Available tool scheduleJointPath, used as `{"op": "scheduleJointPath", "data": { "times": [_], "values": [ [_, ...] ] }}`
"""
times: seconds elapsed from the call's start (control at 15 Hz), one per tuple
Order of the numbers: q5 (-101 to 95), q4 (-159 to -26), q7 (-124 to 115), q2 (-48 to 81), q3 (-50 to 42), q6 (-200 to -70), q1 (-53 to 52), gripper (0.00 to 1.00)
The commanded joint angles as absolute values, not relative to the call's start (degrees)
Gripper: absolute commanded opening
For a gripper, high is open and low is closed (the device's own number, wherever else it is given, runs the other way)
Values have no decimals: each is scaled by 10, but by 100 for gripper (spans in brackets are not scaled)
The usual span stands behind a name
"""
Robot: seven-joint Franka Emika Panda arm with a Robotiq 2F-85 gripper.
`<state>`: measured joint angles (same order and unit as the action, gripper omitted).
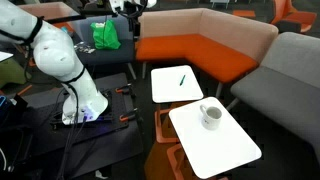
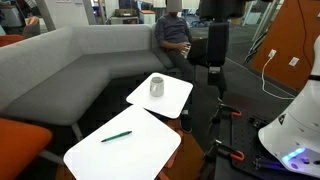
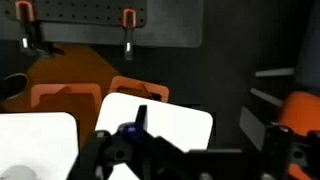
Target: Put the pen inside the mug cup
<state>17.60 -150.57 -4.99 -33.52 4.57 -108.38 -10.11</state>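
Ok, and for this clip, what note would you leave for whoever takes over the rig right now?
End effector: looks open in the wrist view, holding nothing, raised clear of both tables.
Pen: lying flat on the white side table, untouched.
White mug: upright on the adjoining white table, apart from the pen.
Done: nothing yet.
Left: grasp the pen, carry it across, and lower it into the mug.

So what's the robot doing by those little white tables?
The robot arm is meant to put the pen into the mug cup, but it is touching neither. The pen lies on one small white table. The mug cup stands on the neighbouring table. The gripper is open, empty and up in the air, away from both.
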Motion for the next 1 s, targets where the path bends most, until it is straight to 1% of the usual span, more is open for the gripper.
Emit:
{"op": "scheduleJointPath", "data": {
  "times": [0.0, 0.4, 0.53, 0.73, 0.93],
  "values": [
    [180, -1505, -46, -335, 54, -1081, -91, 100],
    [180, -1505, -46, -335, 54, -1081, -91, 100],
    [134, -1485, -8, -306, 59, -1072, -92, 100],
    [60, -1444, 55, -235, 56, -1086, -90, 100],
    [-4, -1379, 121, -129, 51, -1131, -87, 100]
  ]
}}
